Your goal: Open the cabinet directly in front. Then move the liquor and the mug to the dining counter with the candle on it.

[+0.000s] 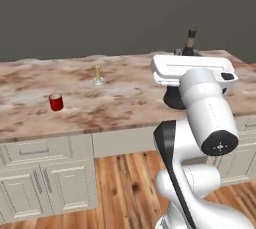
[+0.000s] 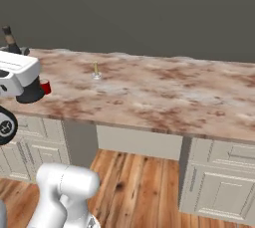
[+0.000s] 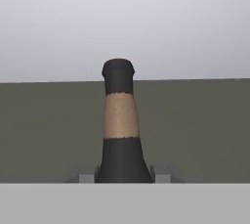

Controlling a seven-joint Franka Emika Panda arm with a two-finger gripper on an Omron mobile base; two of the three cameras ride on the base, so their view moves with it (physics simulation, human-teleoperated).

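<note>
- A dark grey wall (image 1: 100, 13) runs behind a long marbled reddish-brown and cream worktop (image 1: 125, 98), which sits over cream cabinet fronts (image 1: 45, 183) and a wooden plank floor (image 1: 125, 183).
- The red mug (image 1: 56, 102) stands upright on the worktop towards its left and near edge in the left base view; in the right base view it peeks out just right of the robot's hand (image 2: 45, 87).
- The candle (image 1: 97, 75), a thin tan stick in a small round holder, stands upright farther back on the worktop, well apart from the mug and to its right.
- The end effector (image 3: 124, 174) shows at the bottom of the hand view, its two grey fingertips (image 3: 88, 175) pressed against either side of the liquor bottle (image 3: 121, 135), pinching its dark body below the tan neck band.
- The bottle stands upright in that grip; its neck and cap rise above the white hand over the right part of the worktop in the left base view (image 1: 190, 40).
- Whether the bottle's base touches the worktop cannot be told, since the hand hides it.
</note>
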